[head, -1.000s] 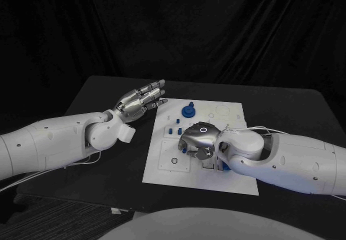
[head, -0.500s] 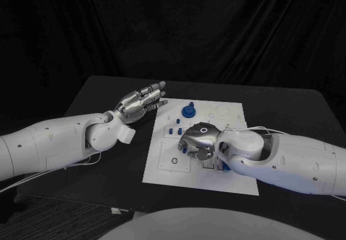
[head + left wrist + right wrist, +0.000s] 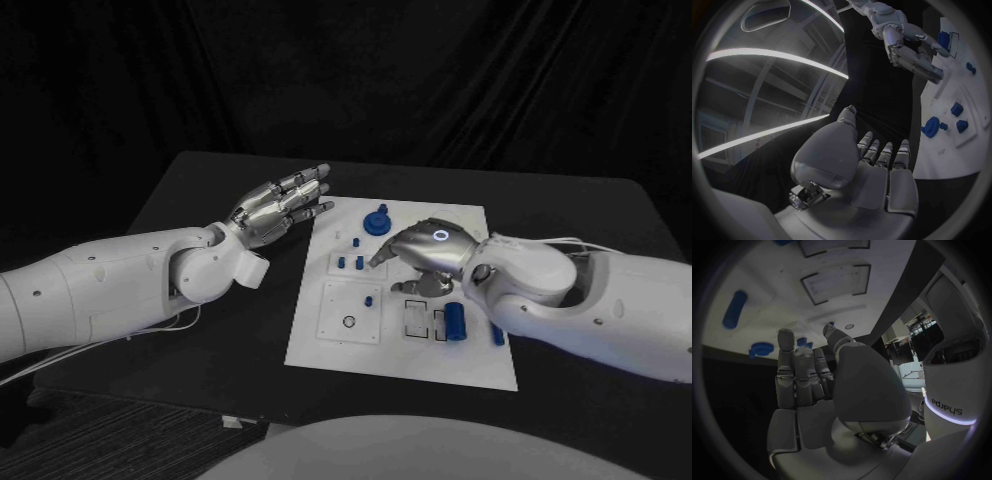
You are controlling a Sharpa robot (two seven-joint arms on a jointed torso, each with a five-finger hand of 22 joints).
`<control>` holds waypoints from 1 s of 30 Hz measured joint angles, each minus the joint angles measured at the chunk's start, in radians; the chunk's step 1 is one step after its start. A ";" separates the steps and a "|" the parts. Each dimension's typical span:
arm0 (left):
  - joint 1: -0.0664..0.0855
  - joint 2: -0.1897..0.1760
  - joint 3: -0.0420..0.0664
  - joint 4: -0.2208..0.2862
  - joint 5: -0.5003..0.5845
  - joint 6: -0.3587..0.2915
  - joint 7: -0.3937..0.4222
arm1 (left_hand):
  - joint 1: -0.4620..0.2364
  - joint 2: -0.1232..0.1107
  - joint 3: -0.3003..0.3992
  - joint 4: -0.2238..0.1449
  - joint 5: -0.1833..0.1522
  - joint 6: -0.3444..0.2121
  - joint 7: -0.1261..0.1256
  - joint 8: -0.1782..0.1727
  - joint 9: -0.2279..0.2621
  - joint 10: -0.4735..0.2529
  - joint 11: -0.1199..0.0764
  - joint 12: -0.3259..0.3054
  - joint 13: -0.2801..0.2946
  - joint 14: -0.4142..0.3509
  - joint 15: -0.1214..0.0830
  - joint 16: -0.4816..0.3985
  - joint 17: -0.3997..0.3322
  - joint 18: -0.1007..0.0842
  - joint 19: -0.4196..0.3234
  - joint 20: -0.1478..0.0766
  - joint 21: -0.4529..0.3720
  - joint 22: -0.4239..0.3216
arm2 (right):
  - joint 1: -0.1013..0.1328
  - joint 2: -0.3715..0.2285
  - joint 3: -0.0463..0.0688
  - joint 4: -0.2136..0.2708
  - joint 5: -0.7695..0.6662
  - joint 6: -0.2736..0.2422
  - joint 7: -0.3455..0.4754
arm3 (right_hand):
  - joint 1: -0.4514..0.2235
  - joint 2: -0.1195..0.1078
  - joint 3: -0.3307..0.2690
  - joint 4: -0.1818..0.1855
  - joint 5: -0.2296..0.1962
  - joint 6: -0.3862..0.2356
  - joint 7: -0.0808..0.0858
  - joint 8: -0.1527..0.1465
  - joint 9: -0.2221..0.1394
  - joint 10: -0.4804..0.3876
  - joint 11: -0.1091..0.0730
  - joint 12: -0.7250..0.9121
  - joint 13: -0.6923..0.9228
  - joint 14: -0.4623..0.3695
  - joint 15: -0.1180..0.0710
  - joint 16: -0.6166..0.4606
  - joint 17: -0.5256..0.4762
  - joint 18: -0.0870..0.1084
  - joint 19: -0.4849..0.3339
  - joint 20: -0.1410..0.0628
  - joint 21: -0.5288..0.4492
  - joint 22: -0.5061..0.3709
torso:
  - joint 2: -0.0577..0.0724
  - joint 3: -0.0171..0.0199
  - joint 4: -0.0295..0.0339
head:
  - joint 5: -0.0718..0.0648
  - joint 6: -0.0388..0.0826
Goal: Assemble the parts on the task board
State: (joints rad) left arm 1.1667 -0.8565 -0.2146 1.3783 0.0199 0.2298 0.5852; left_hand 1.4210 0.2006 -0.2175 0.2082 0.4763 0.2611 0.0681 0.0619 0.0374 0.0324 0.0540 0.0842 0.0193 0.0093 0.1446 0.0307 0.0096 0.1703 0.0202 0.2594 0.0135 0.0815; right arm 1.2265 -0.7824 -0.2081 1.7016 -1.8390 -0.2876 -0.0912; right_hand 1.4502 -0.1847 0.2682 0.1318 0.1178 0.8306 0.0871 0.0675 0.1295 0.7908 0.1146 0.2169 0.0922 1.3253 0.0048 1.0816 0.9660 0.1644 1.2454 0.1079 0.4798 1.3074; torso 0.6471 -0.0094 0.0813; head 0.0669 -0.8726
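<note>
I'm seeing right hand (image 3: pixel 421 258) hovering over the task board (image 3: pixel 329 340), fingers released, gripping nothing. Left hand (image 3: pixel 280 203) idling beside it, fingers spread. Blue parts (image 3: pixel 456 322) lying on the board.

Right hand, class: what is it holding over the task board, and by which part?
Nothing: the right hand hangs above the task board with fingers partly curled and nothing between them.
</note>
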 measured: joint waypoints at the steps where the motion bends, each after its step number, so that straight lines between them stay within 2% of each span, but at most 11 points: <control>1: 0.000 0.000 0.000 0.000 0.000 0.000 0.000 | 0.000 0.000 0.000 0.000 0.000 0.000 0.000 0.000 0.000 0.000 0.000 0.000 0.000 0.000 0.000 0.000 0.000 0.000 0.000 0.000 0.000 0.000 | 0.015 -0.015 0.000 0.007 0.004 -0.010 0.000 | 0.004 -0.004 -0.014 0.014 -0.008 0.000 0.000 0.000 -0.003 -0.011 0.001 0.000 -0.005 0.006 0.000 0.006 0.002 0.000 0.007 0.000 0.008 0.000 | 0.000 0.0000 0.0000 | 0.000 0.000; 2: 0.000 0.000 0.000 0.000 0.000 0.000 0.000 | 0.000 0.000 0.000 0.000 0.000 0.000 0.000 0.000 0.000 0.000 0.000 0.000 0.000 0.000 0.000 0.000 0.000 0.000 0.000 0.000 0.000 0.000 | 0.033 -0.034 0.001 0.012 0.010 -0.022 0.000 | 0.008 -0.008 -0.023 0.027 -0.013 0.001 0.001 0.000 -0.004 -0.018 0.001 0.000 -0.009 0.007 0.000 0.007 0.002 0.000 0.010 0.003 0.011 0.001 | 0.000 0.0000 0.0000 | 0.001 0.000; 5: 0.000 0.000 0.000 0.000 0.000 0.000 0.000 | 0.000 0.000 0.000 0.000 0.000 0.000 0.000 0.000 0.000 0.000 0.000 0.000 0.000 0.000 0.000 0.000 0.000 0.000 0.000 0.000 0.000 0.001 | 0.065 -0.069 0.001 0.018 0.030 -0.038 0.000 | 0.019 -0.021 -0.048 0.095 -0.032 0.017 0.017 0.008 -0.009 -0.032 0.008 0.004 -0.021 0.017 0.003 0.015 0.005 0.000 0.024 0.002 0.019 0.001 | 0.000 0.0001 -0.0001 | 0.001 0.000; 6: 0.000 0.001 0.000 0.000 0.000 0.000 0.000 | 0.000 0.000 0.000 0.000 0.000 0.000 0.000 0.000 0.000 0.000 0.000 0.000 0.000 0.000 0.000 0.000 0.000 0.000 0.000 0.000 0.000 0.001 | 0.075 -0.085 0.001 0.020 0.040 -0.041 -0.001 | 0.018 -0.034 -0.062 0.138 -0.034 0.028 0.020 0.013 -0.012 -0.036 0.012 0.010 -0.024 0.017 0.003 0.018 0.004 0.000 0.028 0.005 0.020 0.001 | -0.001 0.0000 0.0000 | -0.001 0.000; 8: 0.000 0.002 0.000 -0.001 0.000 0.000 0.000 | 0.000 0.000 0.000 0.000 0.000 0.000 0.000 0.000 0.000 0.000 0.000 0.000 0.000 0.000 0.000 0.000 0.000 0.000 0.000 0.000 0.000 0.001 | 0.085 -0.109 0.001 0.021 0.056 -0.043 -0.002 | 0.018 -0.034 -0.070 0.155 -0.038 0.033 0.022 0.013 -0.014 -0.038 0.013 0.012 -0.025 0.017 0.003 0.019 0.001 0.000 0.029 0.006 0.019 0.001 | -0.001 0.0000 0.0003 | -0.003 0.000; 11: -0.001 0.005 0.000 -0.002 0.000 0.000 0.000 | 0.000 0.000 0.000 0.000 0.000 0.000 0.000 0.000 0.000 0.000 0.000 0.000 0.000 0.000 0.000 0.000 0.000 0.000 0.000 0.000 0.000 0.001 | 0.089 -0.141 0.001 0.021 0.078 -0.040 -0.006 | 0.018 -0.034 -0.071 0.157 -0.043 0.030 0.019 0.013 -0.019 -0.037 0.013 0.022 -0.025 0.017 0.003 0.019 -0.002 0.000 0.029 0.006 0.012 0.001 | -0.001 0.0000 0.0004 | -0.004 0.000; 14: -0.002 0.008 0.000 -0.005 0.000 0.000 0.000 | 0.000 0.000 0.000 0.000 0.000 0.000 0.000 0.000 0.000 0.000 0.000 0.000 0.000 0.000 0.000 0.000 0.000 0.000 0.000 0.000 0.000 0.001 | 0.083 -0.168 0.000 0.020 0.095 -0.029 -0.011 | 0.018 -0.034 -0.071 0.157 -0.049 0.031 0.018 0.013 -0.019 -0.032 0.008 0.023 -0.025 0.017 0.003 0.019 -0.005 0.000 0.029 0.006 0.007 0.001 | -0.001 -0.0001 0.0005 | -0.005 0.000; 18: -0.005 0.010 0.000 -0.008 0.000 0.000 0.000 | 0.004 0.004 0.000 0.000 0.000 0.000 0.000 0.000 0.000 0.000 0.000 0.000 0.000 0.000 0.000 0.000 0.000 0.000 0.000 0.000 0.000 0.001 | 0.060 -0.191 0.000 0.011 0.111 -0.006 -0.018 | 0.023 -0.029 -0.071 0.157 -0.049 0.040 0.015 0.013 -0.022 -0.017 0.008 0.038 -0.025 0.017 0.003 0.019 -0.005 0.000 0.029 0.006 0.007 0.001 | -0.002 -0.0012 0.0004 | -0.006 0.000; 23: -0.008 0.010 0.000 -0.012 0.000 0.000 0.000 | 0.004 0.004 0.000 0.000 0.000 0.000 0.000 0.000 0.000 0.000 0.000 0.000 0.000 0.000 0.000 0.000 0.000 0.000 0.000 0.000 0.000 0.003 | 0.027 -0.192 0.000 -0.012 0.124 0.021 -0.021 | 0.045 -0.007 -0.057 0.148 -0.049 0.068 0.032 0.023 -0.027 0.040 0.003 0.067 -0.023 0.023 0.009 0.031 -0.001 0.000 0.043 0.010 0.019 0.000 | -0.001 -0.0021 0.0004 | -0.004 0.000; 25: -0.008 0.011 0.000 -0.012 0.000 0.000 0.000 | 0.004 0.004 0.000 0.000 0.000 0.000 0.000 0.000 0.000 0.000 0.000 0.000 0.000 0.000 0.000 0.000 0.000 0.000 0.000 0.000 0.000 0.003 | 0.016 -0.187 0.000 -0.023 0.127 0.028 -0.021 | 0.045 -0.007 -0.055 0.147 -0.049 0.076 0.040 0.023 -0.029 0.059 0.000 0.073 -0.023 0.025 0.011 0.031 0.001 0.000 0.043 0.011 0.026 0.000 | -0.001 -0.0016 -0.0002 | -0.003 0.000; 30: -0.010 0.010 0.000 -0.012 0.000 0.000 0.000 | 0.004 0.004 0.000 0.000 0.001 0.000 0.000 0.000 0.000 0.000 0.000 0.000 0.000 0.000 0.000 0.000 0.000 0.000 0.000 0.000 0.000 0.003 | -0.006 -0.164 -0.001 -0.050 0.132 0.041 -0.018 | 0.049 -0.003 -0.051 0.142 -0.049 0.077 0.041 0.023 -0.034 0.076 -0.003 0.076 -0.023 0.027 0.013 0.036 0.001 0.000 0.047 0.014 0.026 0.000 | 0.001 -0.0008 -0.0015 | 0.000 0.000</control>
State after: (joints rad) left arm 1.1564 -0.8460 -0.2146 1.3662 0.0200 0.2297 0.5855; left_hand 1.4250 0.2046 -0.2175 0.2082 0.4778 0.2610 0.0681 0.0619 0.0372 0.0323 0.0539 0.0842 0.0193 0.0093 0.1446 0.0307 0.0097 0.1703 0.0202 0.2594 0.0135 0.0841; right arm 1.2208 -0.9467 -0.2088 1.6518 -1.7068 -0.2469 -0.1096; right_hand 1.4992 -0.1877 0.2175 0.2738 0.0688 0.9079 0.1283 0.0901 0.0958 0.8667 0.1115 0.2933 0.0695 1.3528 0.0182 1.1173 0.9673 0.1643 1.2920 0.1216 0.5055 1.3077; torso 0.6477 -0.0102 0.0798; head 0.0669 -0.8726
